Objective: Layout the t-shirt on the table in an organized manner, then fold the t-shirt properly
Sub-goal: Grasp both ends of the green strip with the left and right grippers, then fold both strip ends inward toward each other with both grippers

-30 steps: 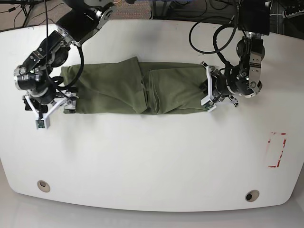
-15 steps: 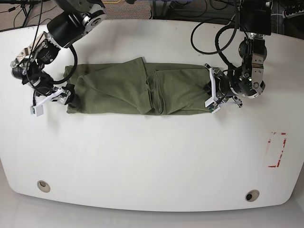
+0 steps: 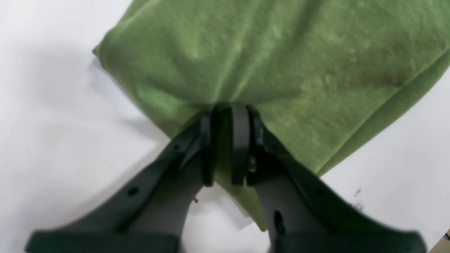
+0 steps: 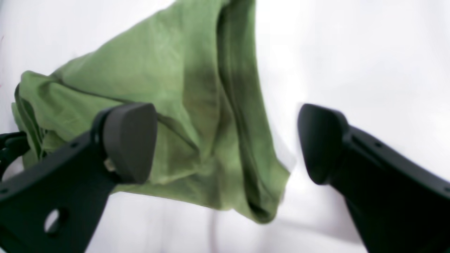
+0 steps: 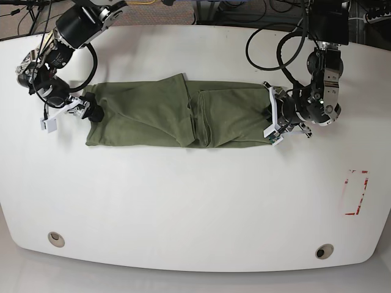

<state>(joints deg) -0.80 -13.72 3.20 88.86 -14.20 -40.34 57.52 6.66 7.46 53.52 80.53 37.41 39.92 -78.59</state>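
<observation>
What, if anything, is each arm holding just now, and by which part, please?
The left gripper is shut on the t-shirt, pinching its end edge. The right gripper stands open over the other end, holding nothing.

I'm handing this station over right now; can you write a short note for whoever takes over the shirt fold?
Left gripper: shut on the t-shirt, pinching its edge at the base view's right end.
Right gripper: open, jaws wide at the shirt's other end, holding nothing.
The t-shirt lies on the table as a long band, sides already folded in, a bunched overlap near the middle.
Done: laid out and narrowed.
Left: grip the free end, smooth the overlap, fold the band end to end.
</observation>
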